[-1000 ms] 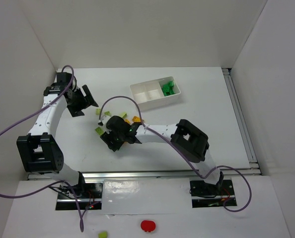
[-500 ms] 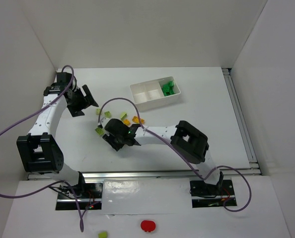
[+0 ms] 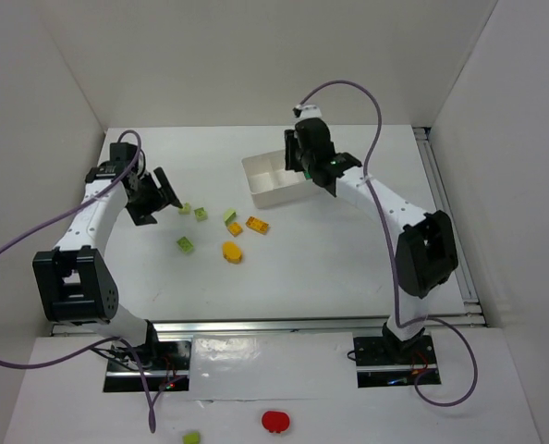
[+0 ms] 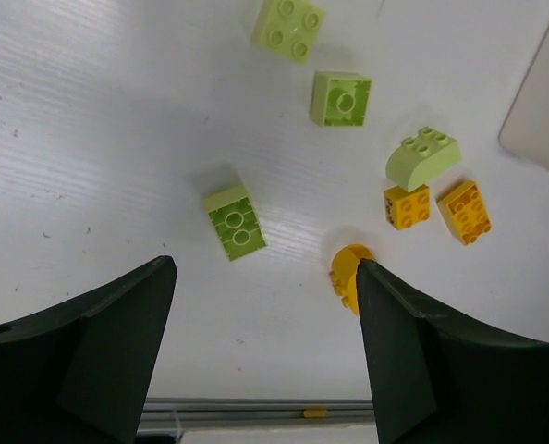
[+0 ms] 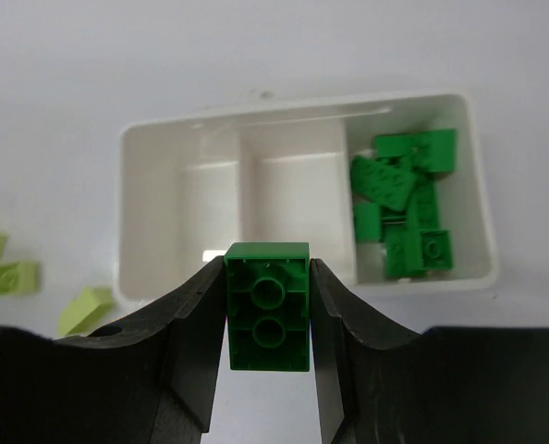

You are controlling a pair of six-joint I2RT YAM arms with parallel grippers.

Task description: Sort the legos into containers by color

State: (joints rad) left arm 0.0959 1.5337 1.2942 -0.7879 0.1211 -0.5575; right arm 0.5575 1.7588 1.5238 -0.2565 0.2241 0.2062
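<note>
White tray (image 5: 293, 194), green legos (image 5: 404, 208) heaped (right-hand compartment)

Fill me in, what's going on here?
The right hand grips a dark green brick above the white tray, where one end compartment already holds green bricks and the other two are bare. The left hand hangs open over the lime bricks and orange bricks loose on the table.

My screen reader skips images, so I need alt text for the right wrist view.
The right gripper is shut on a dark green lego near a white tray; more green legos lie in its rightmost compartment, and the other two look empty.
</note>
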